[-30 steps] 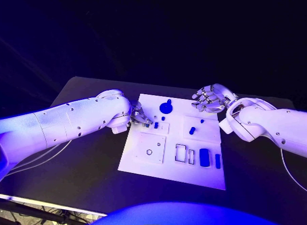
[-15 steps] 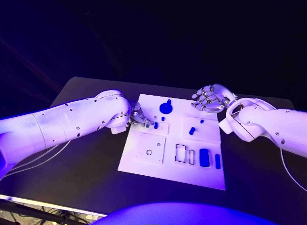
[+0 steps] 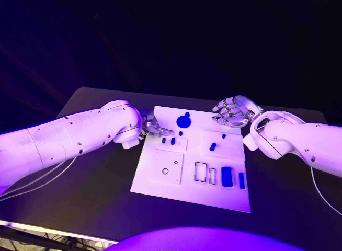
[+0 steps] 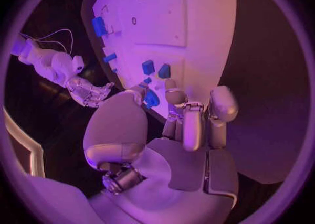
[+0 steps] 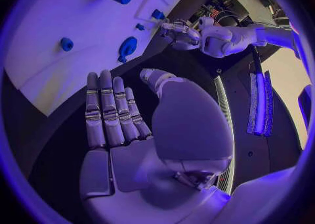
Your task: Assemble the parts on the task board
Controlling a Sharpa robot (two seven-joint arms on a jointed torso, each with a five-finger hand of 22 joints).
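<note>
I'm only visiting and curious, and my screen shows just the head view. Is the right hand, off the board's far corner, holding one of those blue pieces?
Observer: No. The right wrist view looks onto the right hand from the palm side. Its fingers are straight, side by side, and there is nothing in them.
Operator: And the left hand, has it got a piece?
Observer: The left wrist view shows the left hand with its fingertips at the edge of the task board. A round blue part appears between thumb and fingers, but I cannot tell whether they touch it.
</note>
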